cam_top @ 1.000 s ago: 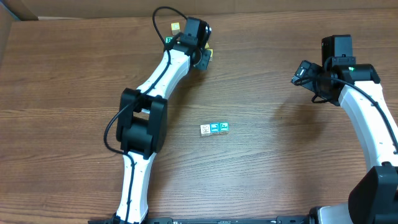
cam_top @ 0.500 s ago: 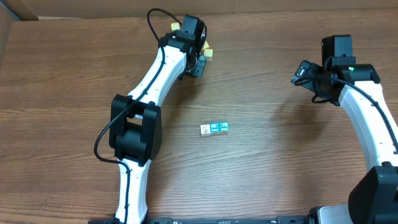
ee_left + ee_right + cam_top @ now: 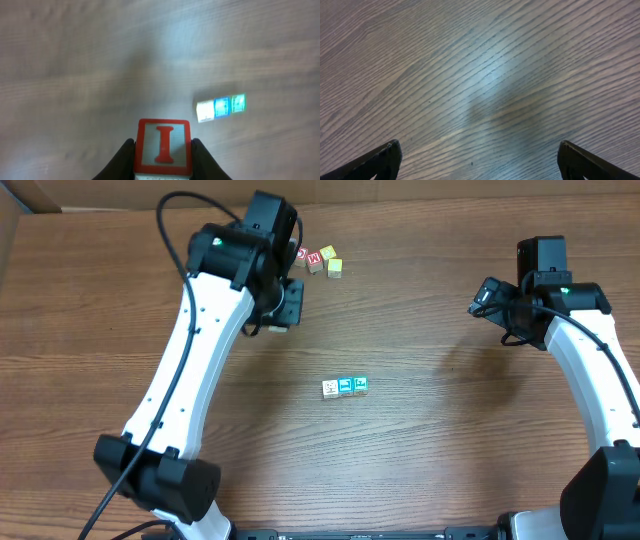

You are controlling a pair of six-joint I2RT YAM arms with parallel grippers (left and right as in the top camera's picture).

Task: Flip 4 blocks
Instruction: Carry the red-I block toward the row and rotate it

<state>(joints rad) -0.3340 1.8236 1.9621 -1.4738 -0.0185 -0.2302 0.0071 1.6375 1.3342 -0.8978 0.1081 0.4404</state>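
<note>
Left claw is clenched on a small pale wooden cube with a red-framed letter I, fingers on two opp. side faces, I face toward the wrist cam. It is over the upper-left part of the brown wood-grain desk in overhead view, well apart from the row of three small pale wooden cubes with blue and green framed faces at desk centre, which touch side by side. Right claw hangs released, nothing in it. Handling, prob.: cubes are light, rigid, not fragile, w/ smooth printed faces, so a bit slippery. They're tiny vs. the fingers, so grip square on flat opp. faces, centred, not on edges/corners, or they'll twist out. In the row, end cubes look easiest; the middle one offers only its free front/back faces.
</note>
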